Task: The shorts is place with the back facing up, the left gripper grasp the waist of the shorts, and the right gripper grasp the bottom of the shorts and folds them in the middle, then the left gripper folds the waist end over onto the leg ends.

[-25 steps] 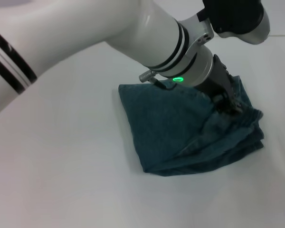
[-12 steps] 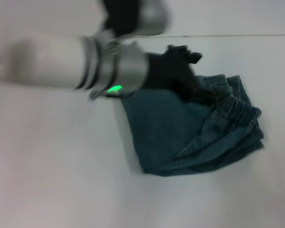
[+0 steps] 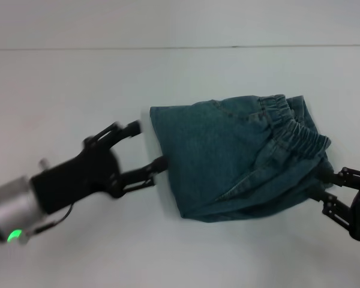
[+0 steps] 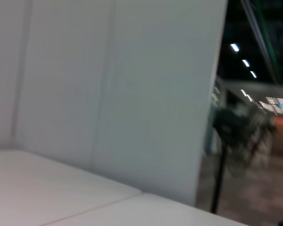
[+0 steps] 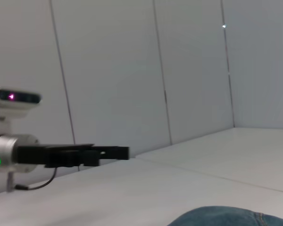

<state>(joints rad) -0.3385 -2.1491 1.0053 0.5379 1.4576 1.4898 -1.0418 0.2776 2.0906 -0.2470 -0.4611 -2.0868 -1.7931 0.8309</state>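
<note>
**Lying folded between two free grippers**

Folded into a compact, roughly square bundle, the shorts (image 3: 240,159) rest on the white table (image 3: 78,78) right of centre in the head view. The waist of the shorts (image 3: 291,126), a ruffled elastic band, lies on top at the far right of the bundle, running diagonally from the far edge toward the right corner. The smooth folded edge faces the left side, and stacked layers show along the near right edge.

The left gripper (image 3: 145,147) sits just beside the bundle's left edge, its fingers spread wide and holding nothing, one fingertip close to the denim. The right gripper (image 3: 333,189) is at the bundle's near right corner; its fingers appear parted and empty, though the corner partly hides them. In the right wrist view, a strip of denim shows low in the picture.
</note>
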